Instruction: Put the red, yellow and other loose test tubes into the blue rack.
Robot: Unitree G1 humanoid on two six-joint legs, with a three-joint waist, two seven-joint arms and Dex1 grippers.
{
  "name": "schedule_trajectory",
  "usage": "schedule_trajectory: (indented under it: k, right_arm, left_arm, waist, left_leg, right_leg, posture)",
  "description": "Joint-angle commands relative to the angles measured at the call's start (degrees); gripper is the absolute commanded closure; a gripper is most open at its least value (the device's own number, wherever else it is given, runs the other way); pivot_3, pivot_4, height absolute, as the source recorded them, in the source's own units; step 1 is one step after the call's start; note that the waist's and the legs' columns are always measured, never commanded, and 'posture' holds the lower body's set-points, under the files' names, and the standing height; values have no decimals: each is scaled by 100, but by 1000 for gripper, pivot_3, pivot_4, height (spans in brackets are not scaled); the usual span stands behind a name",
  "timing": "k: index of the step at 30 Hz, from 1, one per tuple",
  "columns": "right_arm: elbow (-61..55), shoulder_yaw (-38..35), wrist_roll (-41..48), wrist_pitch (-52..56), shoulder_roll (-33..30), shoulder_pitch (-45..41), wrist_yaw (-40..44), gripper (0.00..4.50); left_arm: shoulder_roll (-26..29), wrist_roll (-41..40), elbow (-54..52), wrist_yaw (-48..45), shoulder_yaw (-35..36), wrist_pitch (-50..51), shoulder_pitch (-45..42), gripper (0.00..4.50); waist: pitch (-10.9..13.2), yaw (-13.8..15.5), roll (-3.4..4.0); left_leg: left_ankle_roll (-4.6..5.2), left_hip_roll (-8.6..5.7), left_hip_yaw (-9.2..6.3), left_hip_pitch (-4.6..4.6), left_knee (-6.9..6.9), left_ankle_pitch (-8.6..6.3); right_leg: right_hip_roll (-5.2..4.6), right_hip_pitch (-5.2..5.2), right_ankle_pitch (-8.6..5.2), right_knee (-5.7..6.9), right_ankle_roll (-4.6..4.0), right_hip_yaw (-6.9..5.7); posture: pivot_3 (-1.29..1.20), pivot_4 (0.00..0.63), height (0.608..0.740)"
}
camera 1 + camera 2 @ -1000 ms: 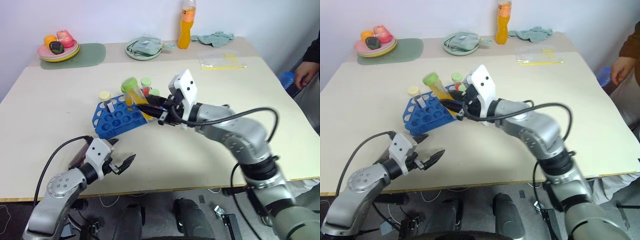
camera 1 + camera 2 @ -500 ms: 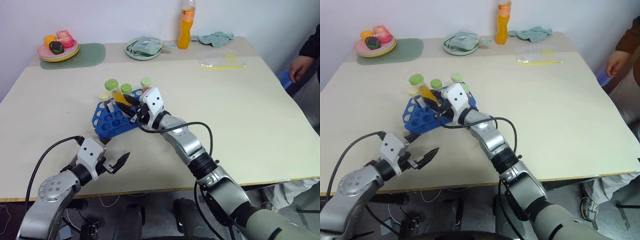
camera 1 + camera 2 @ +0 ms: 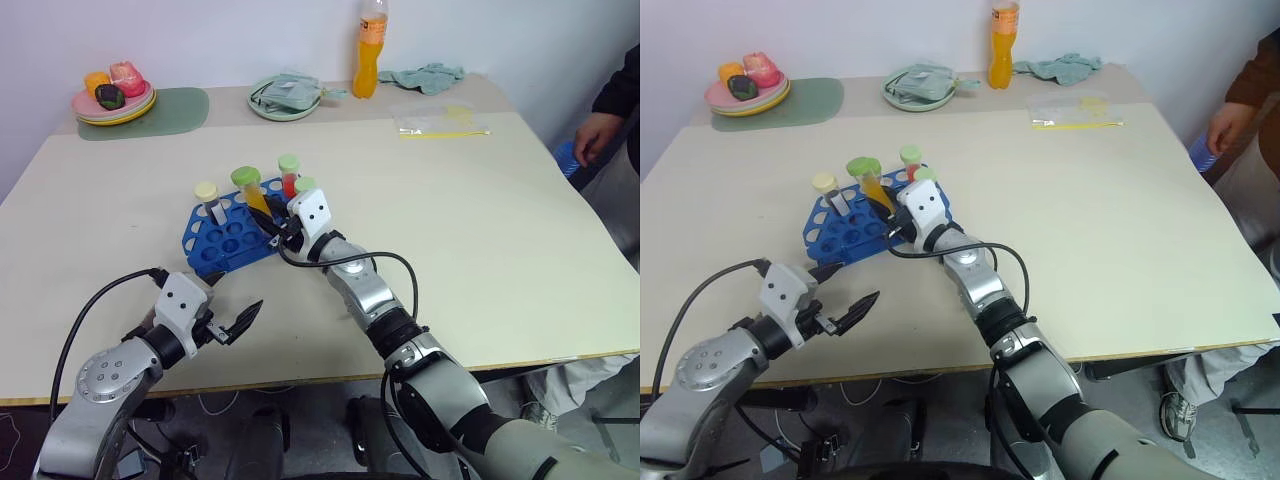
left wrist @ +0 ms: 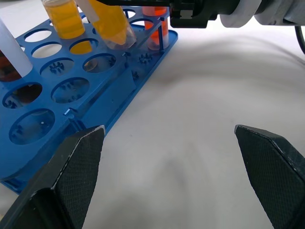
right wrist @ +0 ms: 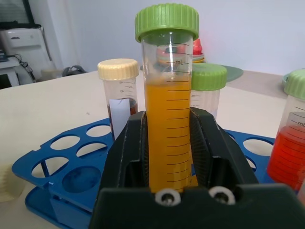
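The blue rack [image 3: 222, 240] lies left of the table's middle. Standing in it are a cream-capped tube [image 3: 209, 198], a red tube [image 3: 289, 175] and another green-capped tube [image 3: 305, 187]. My right gripper [image 3: 274, 226] is shut on a yellow tube with a green cap [image 5: 169, 114], which leans over the rack with its lower end down among the near holes [image 4: 125, 42]. Whether that end sits inside a hole I cannot tell. My left gripper [image 4: 167, 129] hangs open and holds nothing, low over the table just in front of the rack.
Along the far edge stand a plate of fruit [image 3: 113, 95] on a green mat, a plate with a cloth [image 3: 288, 97], an orange bottle [image 3: 373, 45], a rag [image 3: 430, 75] and a clear bag [image 3: 442, 119]. A person's hand [image 3: 598, 135] is at the right edge.
My right gripper has carried the yellow tube down and leftward onto the rack, its arm swinging in from the right. The left gripper has stayed put.
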Motion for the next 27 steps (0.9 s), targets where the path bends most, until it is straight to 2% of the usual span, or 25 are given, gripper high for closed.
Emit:
schedule_trajectory:
  k: [1, 11, 15, 18, 21, 23, 27]
  right_arm:
    - [54, -81, -137, -367, 43, 60, 66, 3765]
    - [536, -276, -222, -1097, 211, 161, 71, 3765]
    - [551, -372, -109, -1226, 322, 136, 101, 1825]
    - [86, -280, -221, -1319, 264, 169, 147, 348]
    - [-904, -137, -166, -976, 80, 334, 407, 348]
    - [-1387, -67, -199, -787, -19, 457, 502, 348]
    - [-2933, 116, 362, 441, -428, 725, 1248, 348]
  left_arm:
    - [41, -26, -210, 14, 141, -41, -20, 0]
    - [55, -24, -213, 18, 123, -33, -66, 0]
    - [60, -13, -247, 58, 160, -15, -47, 0]
    - [-6, -185, -351, 243, 408, 185, -95, 0]
    - [-75, -1282, -598, 542, 1195, 1008, -403, 0]
    - [71, -1592, -713, 675, 1453, 1494, -512, 0]
    - [1028, -2071, -777, 951, 2037, 3004, -952, 0]
  waist:
    - [0, 0, 0]
    - [0, 7, 0]
    - [0, 3, 0]
    - [0, -4, 0]
    - [1, 10, 1]
    - [0, 9, -1]
    - [-1, 24, -4]
  left_leg:
    - [-1, 0, 0, 0, 0, 0]
    - [-4, 0, 0, 0, 0, 2]
    - [-5, 0, -1, 0, 0, 3]
    - [-5, 0, -2, 0, -1, 3]
    - [-5, 1, -7, 0, -1, 3]
    - [-6, 1, -16, -1, 3, 3]
    - [-9, -5, -23, -2, 3, 5]
  right_leg:
    - [1, 0, 0, 0, 0, 0]
    - [0, 1, 0, 1, 0, 0]
    - [0, 1, 0, 1, 0, 0]
    - [1, 1, 0, 1, -1, 0]
    - [1, 0, 0, 4, -1, -1]
    - [1, 0, 0, 8, -1, -4]
    - [-1, 1, 0, 13, 0, -5]
  posture:
    - [0, 150, 740]
    - [0, 150, 740]
    - [0, 150, 740]
    - [0, 150, 740]
    - [0, 150, 740]
    - [0, 150, 740]
    - [0, 150, 740]
